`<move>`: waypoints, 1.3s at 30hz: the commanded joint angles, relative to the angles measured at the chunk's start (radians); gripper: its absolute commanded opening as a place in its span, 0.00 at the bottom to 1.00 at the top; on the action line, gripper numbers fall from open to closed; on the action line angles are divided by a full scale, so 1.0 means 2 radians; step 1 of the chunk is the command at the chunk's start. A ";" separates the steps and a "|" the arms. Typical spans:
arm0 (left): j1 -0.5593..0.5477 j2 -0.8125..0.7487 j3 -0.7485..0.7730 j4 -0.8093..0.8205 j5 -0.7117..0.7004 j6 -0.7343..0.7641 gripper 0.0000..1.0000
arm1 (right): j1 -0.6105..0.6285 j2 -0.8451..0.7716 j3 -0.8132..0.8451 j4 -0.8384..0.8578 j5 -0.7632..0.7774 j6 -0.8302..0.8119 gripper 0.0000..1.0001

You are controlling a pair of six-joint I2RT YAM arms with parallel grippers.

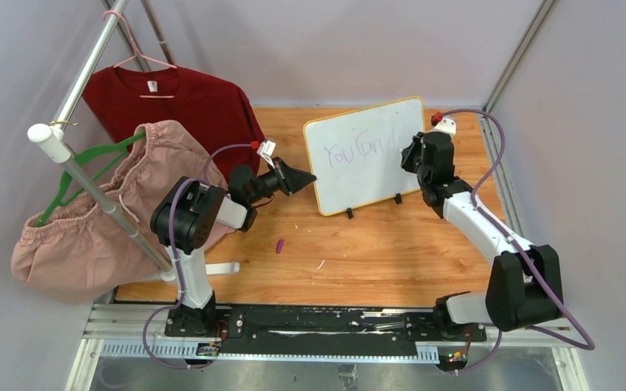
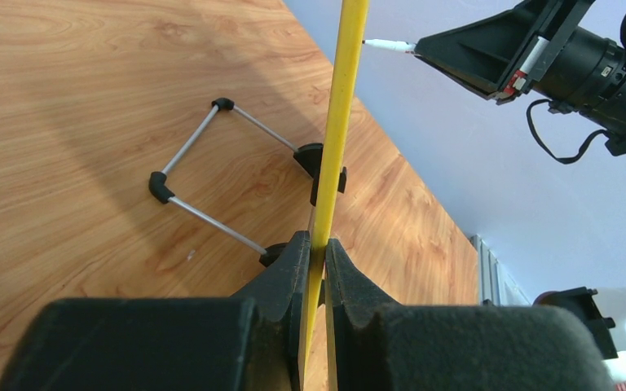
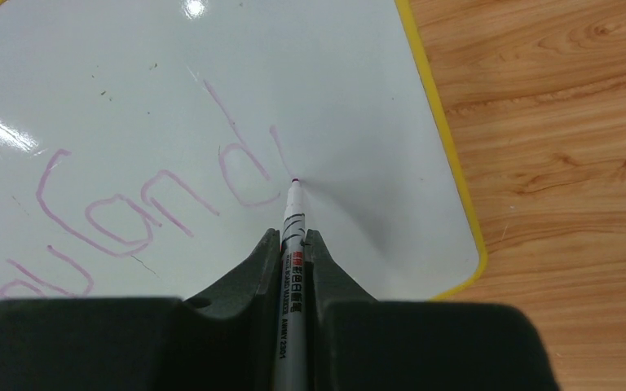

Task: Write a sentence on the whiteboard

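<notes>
The whiteboard (image 1: 367, 155), white with a yellow frame, stands tilted on the wooden table. My left gripper (image 1: 308, 177) is shut on its left edge; in the left wrist view the yellow frame (image 2: 341, 122) runs up between the closed fingers of the left gripper (image 2: 319, 244). My right gripper (image 1: 414, 151) is at the board's right side, shut on a white marker (image 3: 291, 269). The marker's tip (image 3: 294, 181) touches the whiteboard (image 3: 350, 98) below a short stroke. The sentence (image 3: 130, 204) in thin purple reads "You can d" plus that stroke, also seen from above as the sentence (image 1: 359, 149).
A red T-shirt (image 1: 171, 106) and pink shorts (image 1: 114, 204) hang from a metal rail (image 1: 90, 179) on the left. A small purple cap (image 1: 279, 245) lies on the table in front of the board. The board's wire stand (image 2: 212, 171) rests behind it.
</notes>
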 commanded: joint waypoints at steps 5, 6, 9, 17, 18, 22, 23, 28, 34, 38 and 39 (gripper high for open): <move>-0.003 -0.011 -0.003 0.009 0.001 0.001 0.00 | -0.013 -0.010 -0.007 -0.007 0.018 0.001 0.00; -0.003 -0.012 -0.003 0.009 0.002 0.001 0.00 | -0.015 -0.009 -0.004 -0.008 0.020 0.001 0.00; -0.003 -0.013 -0.004 0.009 0.002 0.002 0.00 | -0.019 -0.005 0.006 -0.010 0.021 0.001 0.00; -0.003 -0.013 -0.005 0.008 0.001 0.004 0.00 | -0.025 0.011 0.037 -0.013 0.016 -0.001 0.00; -0.003 -0.013 -0.004 0.007 0.002 0.004 0.00 | -0.025 0.012 0.041 -0.013 0.015 -0.002 0.00; -0.003 -0.013 -0.005 0.007 0.002 0.004 0.00 | -0.025 0.020 0.054 -0.014 0.010 -0.004 0.00; -0.003 -0.013 -0.005 0.007 0.002 0.005 0.00 | -0.025 0.022 0.057 -0.014 0.009 -0.004 0.00; -0.003 -0.013 -0.005 0.006 0.001 0.006 0.00 | -0.025 0.019 0.061 -0.011 0.004 -0.003 0.00; -0.003 -0.011 -0.004 0.006 0.001 0.005 0.00 | -0.025 0.015 0.054 -0.009 -0.003 0.000 0.00; -0.003 -0.013 -0.005 0.006 0.001 0.005 0.00 | -0.025 0.021 0.057 -0.004 -0.010 0.001 0.00; -0.003 -0.013 -0.005 0.006 0.002 0.005 0.00 | -0.024 0.023 0.058 -0.002 -0.013 0.002 0.00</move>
